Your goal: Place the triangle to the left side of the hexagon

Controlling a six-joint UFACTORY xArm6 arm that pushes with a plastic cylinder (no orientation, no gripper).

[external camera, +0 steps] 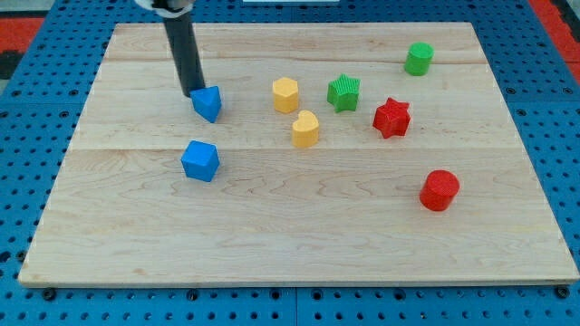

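Blue triangle (207, 103) sits upper left, the end effector's bare rod tip (196, 94) touching it; needs nudging right toward yellow hexagon (285, 94)

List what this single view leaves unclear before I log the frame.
- Contact: my tip sits at the upper left edge of the blue triangle; touching or a hair apart cannot be told.
- The arm above the rod is cut off by the view's top.
- The far sides of the yellow hexagon and the other blocks are hidden by the blocks themselves.
- The wooden board loses its bottom right corner at the view's right edge.
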